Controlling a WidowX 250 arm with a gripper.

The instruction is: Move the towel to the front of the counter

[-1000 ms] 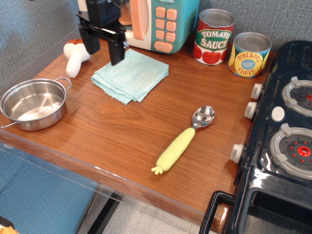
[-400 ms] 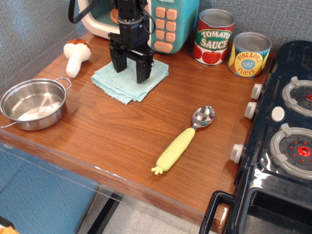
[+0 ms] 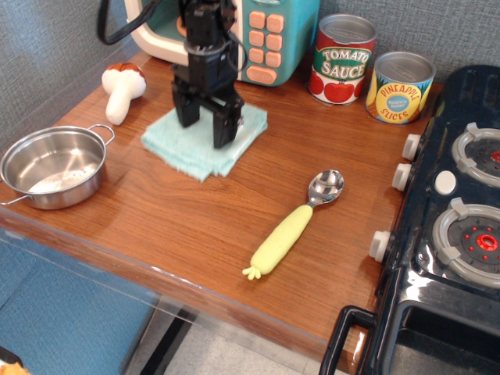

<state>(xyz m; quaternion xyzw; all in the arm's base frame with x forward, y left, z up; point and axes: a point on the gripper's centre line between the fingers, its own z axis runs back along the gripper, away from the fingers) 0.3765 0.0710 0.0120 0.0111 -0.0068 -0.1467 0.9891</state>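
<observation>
The hand [image 3: 204, 133] is pressing down on the towel [image 3: 201, 144], its two black fingers [image 3: 223, 127] planted on the cloth with a wide gap between them; whether they are pinching a fold or merely resting on the fabric I cannot tell. The towel is lying flat on the counter [image 3: 172, 226] toward the back, around the 11 o'clock part of the wood surface, well apart from the clear front edge. A toy mushroom [image 3: 123, 88] is sitting at 9 o'clock from the towel, near it but not touching. A steel pan [image 3: 53, 166] is resting at 8 o'clock from the towel, close to the counter's front left corner. A spoon with a yellow handle [image 3: 293, 225] is lying at 4 o'clock from the towel, tilted, bowl pointing toward the back. A tomato sauce can [image 3: 341, 58] and a pineapple can [image 3: 399, 87] are standing at 2 o'clock, side by side. A black toy stove [image 3: 453, 226] is filling the right side.
</observation>
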